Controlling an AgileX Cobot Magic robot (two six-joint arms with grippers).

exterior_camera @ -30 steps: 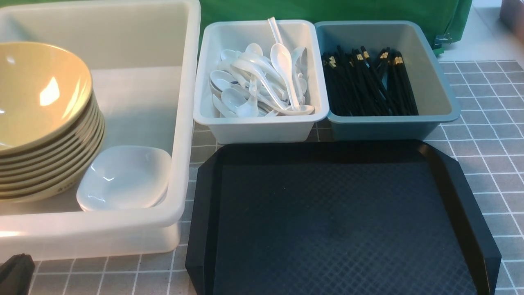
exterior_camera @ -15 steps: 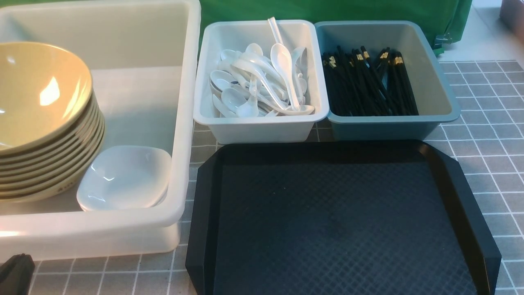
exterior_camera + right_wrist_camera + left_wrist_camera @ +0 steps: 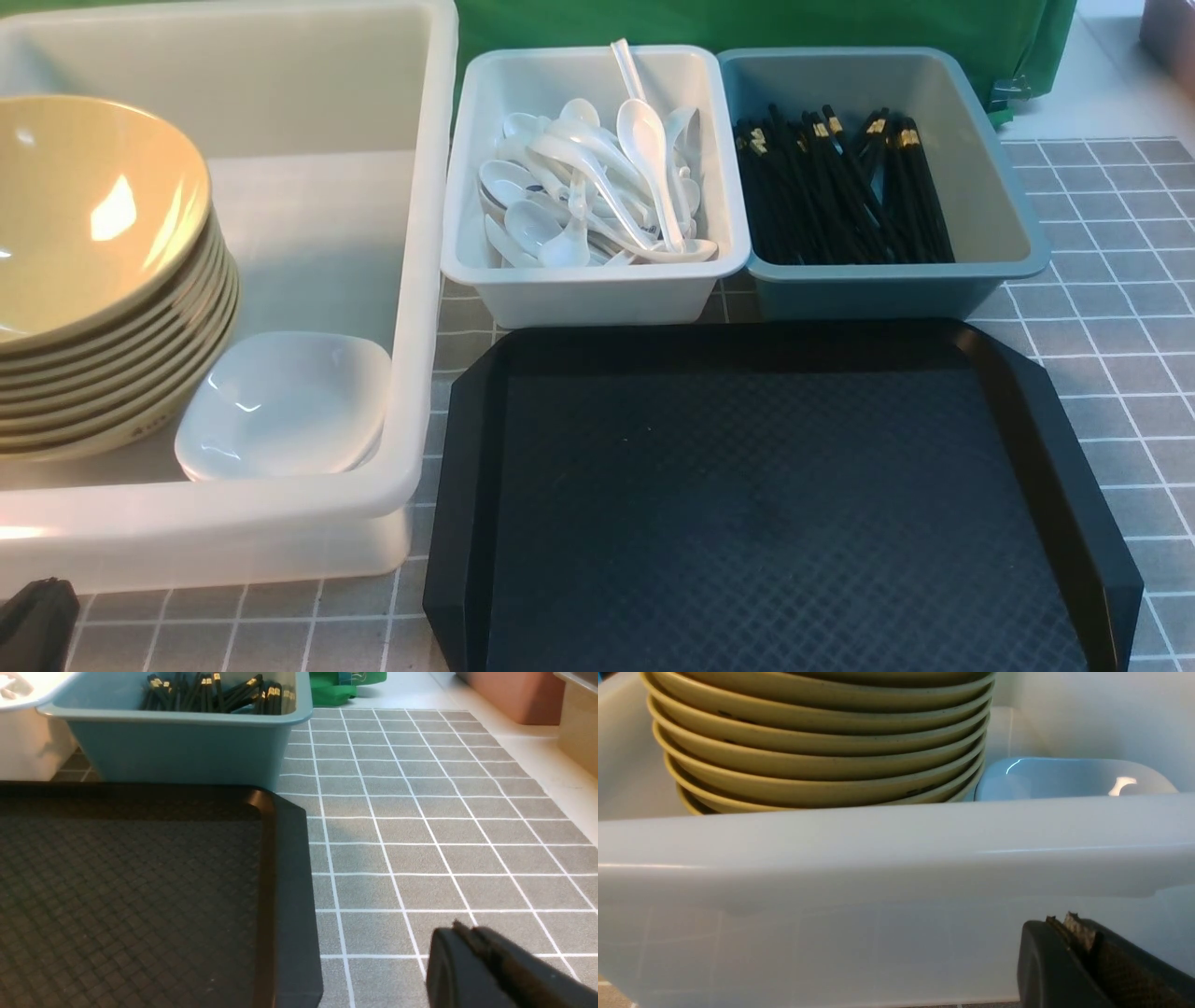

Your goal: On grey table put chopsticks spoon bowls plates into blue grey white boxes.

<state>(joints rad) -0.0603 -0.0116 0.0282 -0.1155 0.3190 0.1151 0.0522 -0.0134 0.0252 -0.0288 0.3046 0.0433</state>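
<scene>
Nothing is seen to have moved since the earlier frames. Both tools are clenched and empty: the left tool low before the white tub, the right tool over the grey desk beside the black tray. Bowls and a plate are stacked in the tub, spoons in the pale box, chopsticks in the blue box.

Bright, even light; glossy glare

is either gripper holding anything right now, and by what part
Nothing is held. The left gripper is shut and empty beside the white tub; the right gripper is shut and empty above the grey table.
</scene>
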